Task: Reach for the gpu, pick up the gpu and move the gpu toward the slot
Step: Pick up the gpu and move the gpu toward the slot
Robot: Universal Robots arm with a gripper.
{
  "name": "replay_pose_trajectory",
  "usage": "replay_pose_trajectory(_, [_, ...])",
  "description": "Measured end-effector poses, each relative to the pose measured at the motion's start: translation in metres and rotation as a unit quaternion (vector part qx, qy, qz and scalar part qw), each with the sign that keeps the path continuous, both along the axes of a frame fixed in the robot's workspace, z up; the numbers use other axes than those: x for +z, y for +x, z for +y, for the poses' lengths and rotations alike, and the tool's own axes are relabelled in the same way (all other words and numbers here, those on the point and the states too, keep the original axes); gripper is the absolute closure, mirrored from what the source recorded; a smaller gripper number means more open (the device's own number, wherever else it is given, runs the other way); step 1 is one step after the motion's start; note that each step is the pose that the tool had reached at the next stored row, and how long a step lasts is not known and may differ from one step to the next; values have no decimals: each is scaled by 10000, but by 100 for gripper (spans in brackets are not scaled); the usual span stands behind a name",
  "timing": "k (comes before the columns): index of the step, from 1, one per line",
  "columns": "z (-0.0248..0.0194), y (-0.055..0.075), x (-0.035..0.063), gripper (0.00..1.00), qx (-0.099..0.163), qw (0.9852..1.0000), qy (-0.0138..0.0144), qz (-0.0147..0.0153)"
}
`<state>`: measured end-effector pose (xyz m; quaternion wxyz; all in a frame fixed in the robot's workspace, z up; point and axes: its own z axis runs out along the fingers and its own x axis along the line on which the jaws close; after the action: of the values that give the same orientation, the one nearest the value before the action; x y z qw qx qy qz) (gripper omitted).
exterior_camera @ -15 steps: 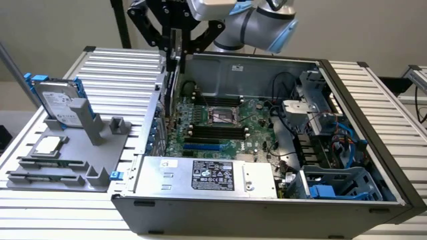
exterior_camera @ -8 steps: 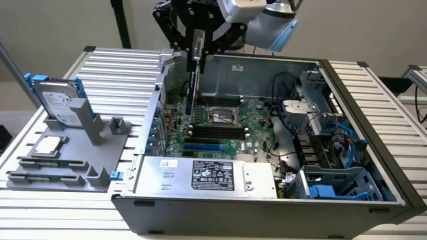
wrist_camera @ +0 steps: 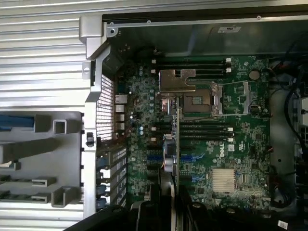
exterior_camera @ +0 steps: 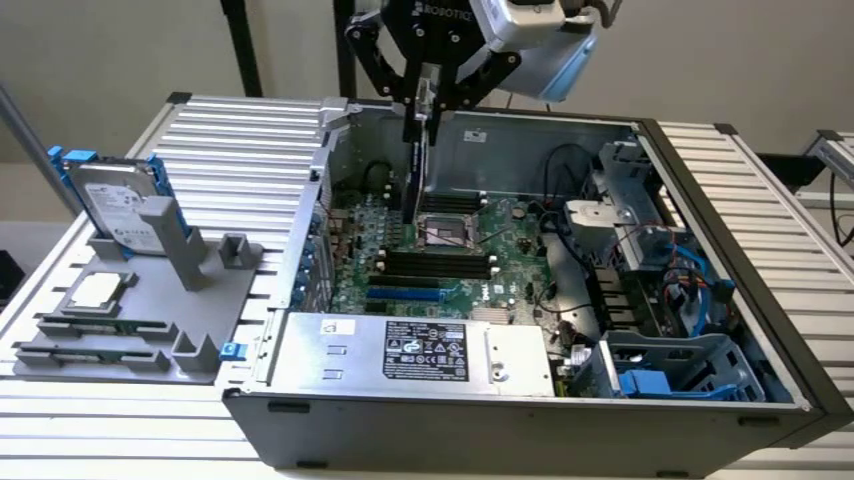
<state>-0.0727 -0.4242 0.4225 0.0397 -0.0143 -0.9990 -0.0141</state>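
Note:
My gripper (exterior_camera: 423, 100) hangs over the back of the open computer case (exterior_camera: 694, 400), shut on the gpu (exterior_camera: 416, 165). The thin green card hangs upright and edge-on, its lower end above the motherboard (exterior_camera: 507, 270) near the CPU socket (exterior_camera: 447, 233). In the wrist view the gpu (wrist_camera: 177, 144) is a narrow strip running out from between the dark fingers (wrist_camera: 185, 211), with its own metal bracket at its far end, beside the socket. The blue expansion slots (exterior_camera: 403, 293) lie nearer the front of the board, apart from the card; the wrist view has the blue slots (wrist_camera: 155, 158) beside the card's edge.
To the exterior view's left of the case a grey fixture (exterior_camera: 134, 320) carries a silver hard drive with blue rails (exterior_camera: 118, 205) and a square processor chip (exterior_camera: 99, 291). The power supply (exterior_camera: 414, 350), the drive cage (exterior_camera: 667, 370) and cables (exterior_camera: 587, 260) crowd the case's front and right.

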Motion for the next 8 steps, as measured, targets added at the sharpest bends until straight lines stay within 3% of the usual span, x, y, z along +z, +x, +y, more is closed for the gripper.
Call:
replay_pose_trajectory(4, [80, 120, -52, 74, 0, 10000, 0, -7])
replay_pose_trajectory(8, [126, 236, -91, 74, 0, 10000, 0, -35])
